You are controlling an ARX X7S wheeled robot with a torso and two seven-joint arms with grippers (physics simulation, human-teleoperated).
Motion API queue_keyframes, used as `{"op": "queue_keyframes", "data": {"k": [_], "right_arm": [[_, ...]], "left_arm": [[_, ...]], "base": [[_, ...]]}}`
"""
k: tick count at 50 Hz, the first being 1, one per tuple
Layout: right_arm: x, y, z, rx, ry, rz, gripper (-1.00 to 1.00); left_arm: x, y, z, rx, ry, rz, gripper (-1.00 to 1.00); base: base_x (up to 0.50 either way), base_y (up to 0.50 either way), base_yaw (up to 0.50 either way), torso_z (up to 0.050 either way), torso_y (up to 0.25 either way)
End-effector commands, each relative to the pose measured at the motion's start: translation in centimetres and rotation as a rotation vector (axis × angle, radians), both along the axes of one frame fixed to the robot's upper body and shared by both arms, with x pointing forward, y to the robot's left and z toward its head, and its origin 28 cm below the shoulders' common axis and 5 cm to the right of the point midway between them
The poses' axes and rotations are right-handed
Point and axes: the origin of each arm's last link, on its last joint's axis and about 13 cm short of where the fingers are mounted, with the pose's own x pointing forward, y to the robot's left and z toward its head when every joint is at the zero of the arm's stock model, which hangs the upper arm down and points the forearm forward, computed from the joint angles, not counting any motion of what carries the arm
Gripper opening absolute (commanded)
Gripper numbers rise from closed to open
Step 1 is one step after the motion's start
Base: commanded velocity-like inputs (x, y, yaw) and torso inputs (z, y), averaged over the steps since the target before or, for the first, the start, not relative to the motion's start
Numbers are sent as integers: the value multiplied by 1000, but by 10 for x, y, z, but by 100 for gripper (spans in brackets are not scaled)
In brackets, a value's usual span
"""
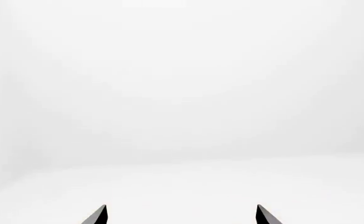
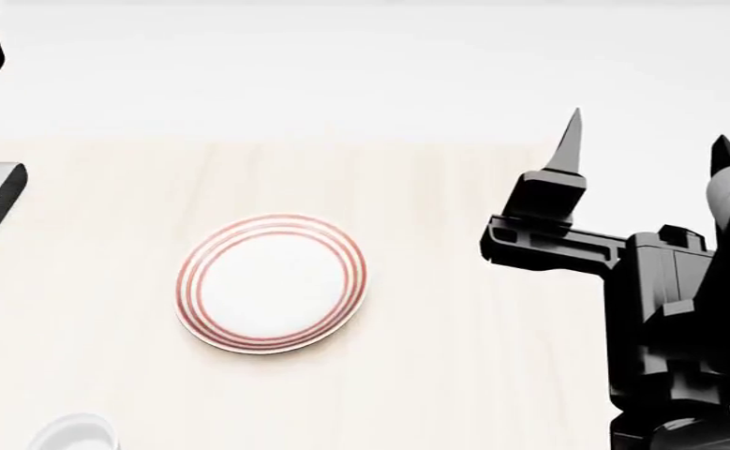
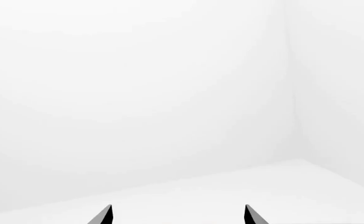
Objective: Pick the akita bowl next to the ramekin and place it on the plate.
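Raised above the right side of the bench point(image 2: 465, 187), the right gripper point(image 2: 646, 150) is held with its fingers point(image 2: 573, 141) apart and pointing upward, nothing between them. In the right wrist view only two dark fingertips point(image 3: 105, 215) are seen against blank white walls and floor; the left wrist view shows the same for the left gripper point(image 1: 182, 215), its tips set wide and empty, aimed away from the bench.

The plate point(image 2: 274, 282) lies bare near the middle of the bench, red rings round its rim. A small plain white dish is cut off by the lower left corner of the head view — judged to be the ramekin point(image 2: 73, 433), though too little is shown to be sure. The akita bowl is not seen in any view, so its place beside the ramekin cannot be confirmed.

The main risk is judged to be a wrong pick: two bowls alike are expected, and with the target out of view the other one could be taken. A reach begun before the head is lowered would be made blind — the ramekin could be knocked, or the plate swept by the arm crossing over it.
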Motion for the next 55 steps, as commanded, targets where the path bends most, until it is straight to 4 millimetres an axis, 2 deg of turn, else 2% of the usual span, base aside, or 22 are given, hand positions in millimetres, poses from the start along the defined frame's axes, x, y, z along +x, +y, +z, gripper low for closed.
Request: {"op": "queue_keyframes", "data": {"k": [1, 7, 14, 21, 33, 55], "right_arm": [[0, 0, 0, 2, -1, -2, 100], [-2, 0, 0, 3, -1, -2, 100], [-1, -1, -1, 4, 1, -2, 100], [0, -1, -1, 5, 1, -2, 100], [-1, -1, -1, 6, 1, -3, 100], [0, -1, -1, 6, 1, -3, 100]], "left_arm": [[31, 8, 8, -39, 69, 89, 100], [42, 15, -1, -179, 98, 217, 100], [46, 19, -6, -275, 134, 293, 100], [42, 20, -25, -336, 221, 387, 100], [35, 19, -45, -407, 292, 458, 100], [30, 21, -50, -434, 311, 513, 100]], "base": [[0, 0, 0, 0, 0], [0, 0, 0, 0, 0], [0, 0, 0, 0, 0], [0, 0, 0, 0, 0], [0, 0, 0, 0, 0], [0, 0, 0, 0, 0]]}}
